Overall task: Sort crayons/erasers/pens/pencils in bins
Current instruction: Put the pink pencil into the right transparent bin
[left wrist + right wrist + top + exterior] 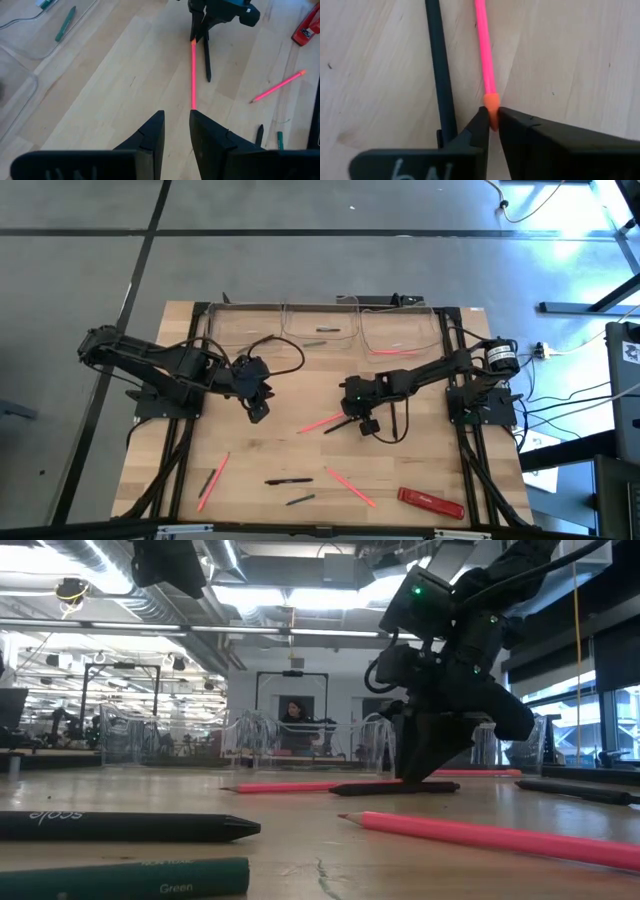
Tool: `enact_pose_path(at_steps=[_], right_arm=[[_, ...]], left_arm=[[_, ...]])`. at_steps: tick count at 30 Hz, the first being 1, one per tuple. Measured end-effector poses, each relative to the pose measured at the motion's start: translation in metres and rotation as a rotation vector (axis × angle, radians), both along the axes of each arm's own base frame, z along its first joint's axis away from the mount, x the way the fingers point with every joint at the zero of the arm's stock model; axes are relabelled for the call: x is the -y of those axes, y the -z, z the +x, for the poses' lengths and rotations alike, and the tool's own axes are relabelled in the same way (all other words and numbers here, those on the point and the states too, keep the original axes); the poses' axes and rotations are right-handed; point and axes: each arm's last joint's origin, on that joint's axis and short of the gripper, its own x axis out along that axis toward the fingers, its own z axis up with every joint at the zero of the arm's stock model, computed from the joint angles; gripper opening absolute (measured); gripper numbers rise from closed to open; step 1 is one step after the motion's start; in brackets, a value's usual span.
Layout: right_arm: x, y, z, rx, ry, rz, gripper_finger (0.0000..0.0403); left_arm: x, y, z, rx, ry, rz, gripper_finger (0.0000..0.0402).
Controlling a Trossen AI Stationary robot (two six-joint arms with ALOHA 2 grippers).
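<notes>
Our right claw point(491, 120) pinches the orange tip of a pink pencil point(484, 50) lying mid-bench point(260, 480), a black pen point(440, 75) just beside it. Our left claw point(175, 130) waits nearby, fingers parted, empty. Held only by its tip, the pencil may slip or swing before reaching the bins point(400, 330).
</notes>
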Motion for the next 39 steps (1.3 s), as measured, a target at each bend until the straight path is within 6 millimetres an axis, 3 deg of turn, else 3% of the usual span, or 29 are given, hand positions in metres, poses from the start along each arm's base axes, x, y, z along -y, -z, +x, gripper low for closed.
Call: enact_pose_path(at_steps=[11,16,21,27,34,39], right_arm=[[0.000,-0.001,0.001,0.003,0.074,0.067,0.0027],[0.000,-0.011,-0.001,0.035,0.100,0.087,0.0027],[0.001,-0.035,-0.005,0.099,0.153,0.144,0.0026],[0.010,-0.079,-0.023,0.191,0.248,0.174,0.0026],[0.035,-0.130,-0.074,0.232,0.426,0.050,0.0025],[0.051,-0.171,-0.110,0.164,0.565,-0.066,0.0025]], left_arm=[[0.000,0.000,0.000,0.000,0.000,0.001,0.0082],[0.000,0.000,0.000,0.000,0.000,0.001,0.0082],[0.000,0.000,0.000,0.000,-0.001,0.001,0.0082],[0.000,0.000,0.000,0.000,-0.001,0.001,0.0082],[0.000,-0.001,0.001,0.015,-0.001,0.002,0.0082],[0.000,-0.001,0.002,0.023,-0.005,0.012,0.0082]])
